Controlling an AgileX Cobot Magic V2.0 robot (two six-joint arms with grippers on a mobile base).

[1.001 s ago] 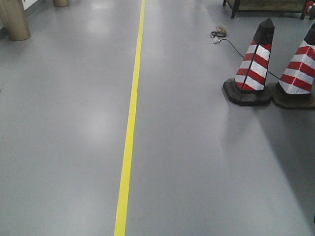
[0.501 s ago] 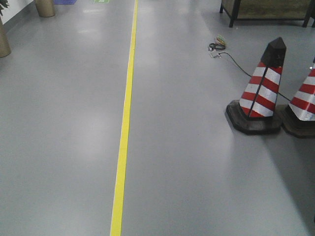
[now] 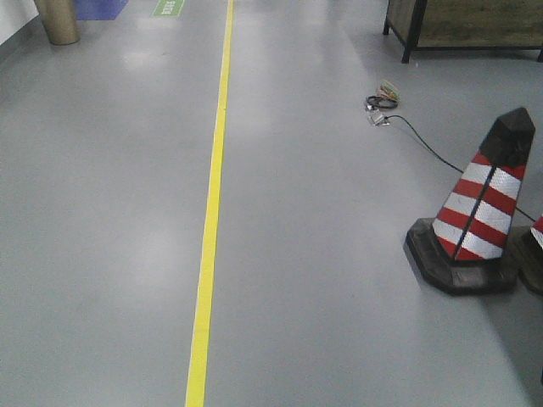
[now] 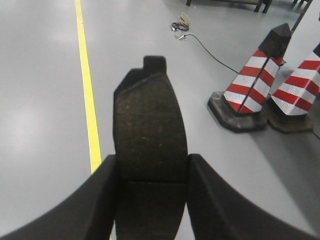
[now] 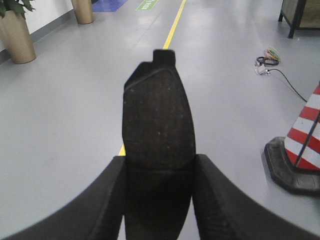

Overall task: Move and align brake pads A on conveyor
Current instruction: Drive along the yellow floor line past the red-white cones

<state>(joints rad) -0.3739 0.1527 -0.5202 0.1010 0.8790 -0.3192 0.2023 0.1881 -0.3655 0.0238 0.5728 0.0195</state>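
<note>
Two brake pads [image 4: 150, 150] [image 5: 159, 145] in hand, left gripper [image 4: 150, 200] and right gripper [image 5: 159, 200] each pinching one. Conveyor not in sight (only grey floor [image 3: 339, 297]); placing, aligning still ahead.

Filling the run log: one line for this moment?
left gripper: dark grey brake pad held | right gripper: second pad held | conveyor: unseen

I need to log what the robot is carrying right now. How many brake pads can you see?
2. One brake pad is clamped in the left pincer; the other brake pad is clamped in the right pincer. No conveyor is in view, so others may be elsewhere.
</note>
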